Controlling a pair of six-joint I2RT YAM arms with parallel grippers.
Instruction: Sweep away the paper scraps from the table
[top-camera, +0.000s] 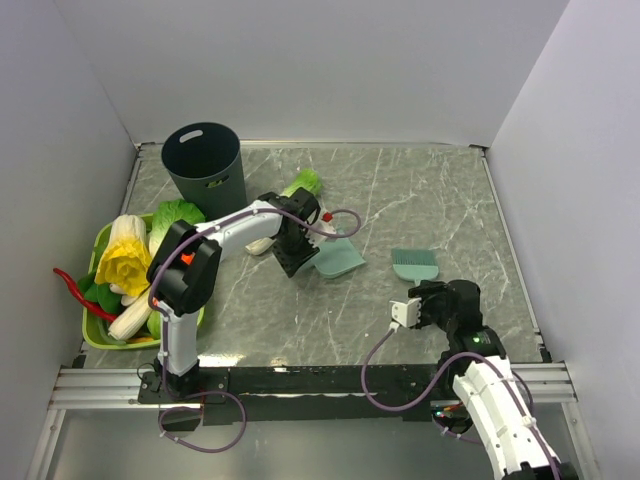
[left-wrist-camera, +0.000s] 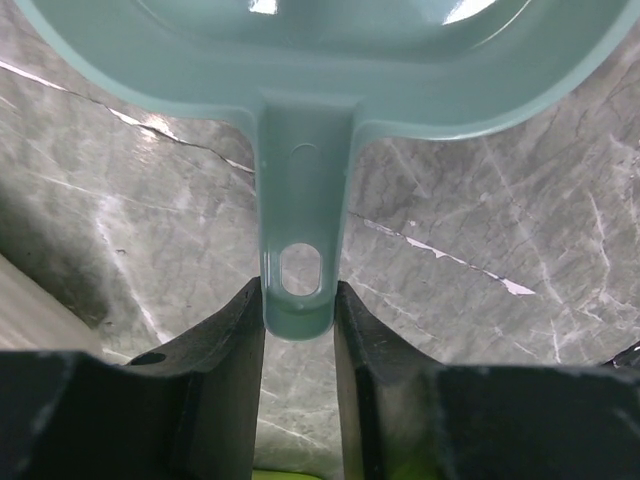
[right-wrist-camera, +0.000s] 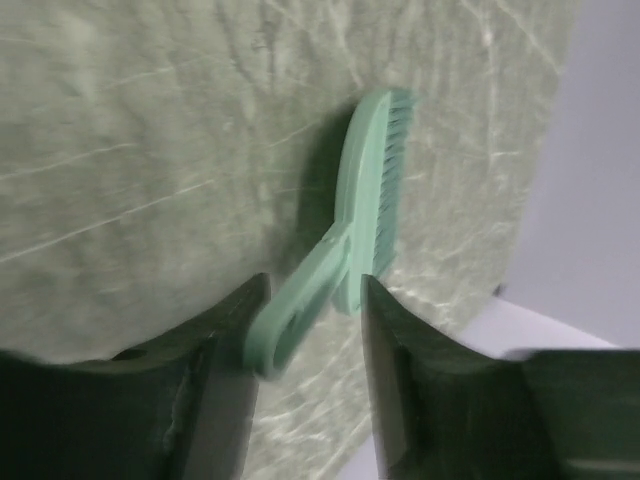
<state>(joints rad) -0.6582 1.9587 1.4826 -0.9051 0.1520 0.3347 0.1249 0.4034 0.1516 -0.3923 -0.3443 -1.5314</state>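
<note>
My left gripper (top-camera: 296, 252) (left-wrist-camera: 299, 300) is shut on the end of the teal dustpan's handle (left-wrist-camera: 300, 210), and the dustpan (top-camera: 339, 259) lies on the grey marble table (top-camera: 440, 190) just right of it. The teal hand brush (top-camera: 413, 263) (right-wrist-camera: 372, 190) rests on the table further right. My right gripper (top-camera: 428, 293) (right-wrist-camera: 313, 285) stands open around the brush's handle: the handle leans by the left finger (right-wrist-camera: 235, 330), with a gap to the right one. No paper scraps show in any view.
A dark round bin (top-camera: 204, 166) stands at the back left. A lime-green tray (top-camera: 92, 335) of vegetables sits at the left edge. A pale-green cabbage (top-camera: 302, 184) lies behind the left arm. White walls close in three sides.
</note>
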